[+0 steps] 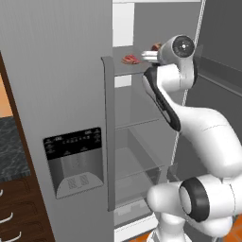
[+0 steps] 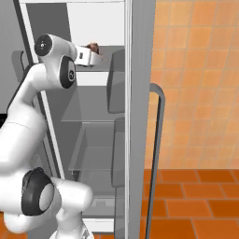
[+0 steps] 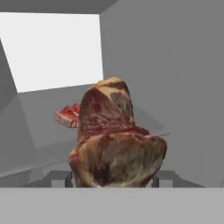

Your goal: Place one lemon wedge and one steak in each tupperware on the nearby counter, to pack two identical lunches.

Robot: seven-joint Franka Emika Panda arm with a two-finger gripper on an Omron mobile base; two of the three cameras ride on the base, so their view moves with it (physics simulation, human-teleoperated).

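- Steak (image 3: 116, 148), brown and marbled, sits between the two dark fingers (image 3: 59, 178) of the gripper (image 3: 114, 179), which appear clamped on its sides.
- Second steak (image 1: 131, 59), redder, lies farther back on the upper fridge shelf (image 1: 124, 68).
- Arm (image 1: 189, 123) reaches through the open fridge door (image 1: 56, 108) to that shelf.
- Counter (image 1: 12, 146) lies at far left, well apart from the gripper.
- Progress, as a judgement: early; the steak is not yet carried out, and the lemon wedges and boxes remain.
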